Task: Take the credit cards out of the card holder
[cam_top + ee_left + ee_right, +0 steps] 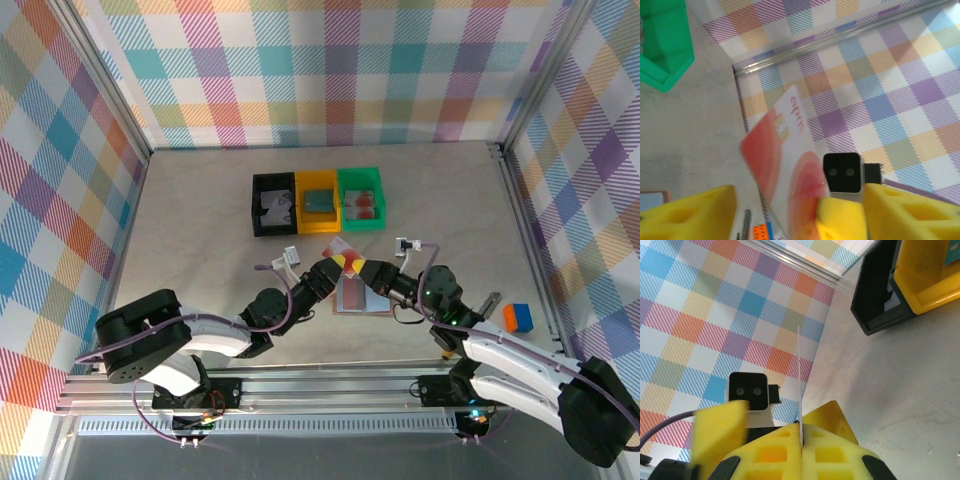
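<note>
- My right gripper (801,426) is closed flat on the lower edge of a credit card (782,160), pale with a red-orange round spot. The card stands up in the air between the two arms.
- My left gripper (797,205) has its jaws wide apart. Its yellow fingers (690,212) stand on each side of the card and, as far as I can see, do not touch it.
- I judge this to be a handover, so that only the right arm carries the card.
- The card holder (362,296) seems to lie open on the table (200,230), just below both grippers, and neither one holds it.
- Behind it, the green bin (361,174) holds reddish items. I think this card belongs there, not in the yellow bin (318,176) or the black bin (257,205).
</note>
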Controlling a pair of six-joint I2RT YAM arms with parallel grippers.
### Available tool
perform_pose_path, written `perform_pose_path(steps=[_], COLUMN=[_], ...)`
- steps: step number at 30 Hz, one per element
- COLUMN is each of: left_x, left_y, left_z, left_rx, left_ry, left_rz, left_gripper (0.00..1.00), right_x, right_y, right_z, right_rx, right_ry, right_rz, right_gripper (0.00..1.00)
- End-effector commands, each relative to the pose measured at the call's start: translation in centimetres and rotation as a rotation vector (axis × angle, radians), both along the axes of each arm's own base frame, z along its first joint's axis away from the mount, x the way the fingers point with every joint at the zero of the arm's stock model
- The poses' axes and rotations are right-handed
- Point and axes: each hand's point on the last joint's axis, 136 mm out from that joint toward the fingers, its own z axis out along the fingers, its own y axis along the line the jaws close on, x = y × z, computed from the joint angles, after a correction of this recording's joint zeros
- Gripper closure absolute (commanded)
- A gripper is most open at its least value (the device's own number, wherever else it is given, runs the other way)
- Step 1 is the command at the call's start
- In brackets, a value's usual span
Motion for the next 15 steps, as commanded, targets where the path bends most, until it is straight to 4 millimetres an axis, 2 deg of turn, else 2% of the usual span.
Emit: perform_pose_path(steps=[1, 4, 7, 9, 13, 15], left_x=[-0.5, -0.5, -0.6, -0.8, -1.0, -0.8], left_y=[1.2, 2.1, 3.0, 3.8, 6.3, 7.7], left_z=[1.4, 0.6, 0.2, 0.8, 1.7, 1.4], left_rx=[-0.023, 0.017, 0.131, 0.226, 0.427, 0.493], left_ry=[-0.043, -0.021, -0.003, -0.001, -0.004, 0.035], left_rz=[-0.003, -0.011, -0.022, -0.01, 0.016, 0.025], left_gripper=[0.14, 0.09, 0.06, 0.0, 0.0, 0.0], right_x=[0.4, 0.6, 0.9, 1.4, 2.5, 3.1], right_y=[-0.4, -0.7, -0.9, -1.3, -2.3, -2.8], right_z=[0.7, 0.7, 0.9, 0.8, 0.8, 1.2], right_rx=[-0.075, -0.127, -0.152, -0.183, -0.247, -0.282], right_ry=[-0.026, -0.014, 0.005, 0.034, 0.083, 0.089], right_rz=[-0.031, -0.026, -0.004, 0.004, 0.02, 0.024], right_gripper=[1.0, 1.0, 1.0, 1.0, 1.0, 1.0])
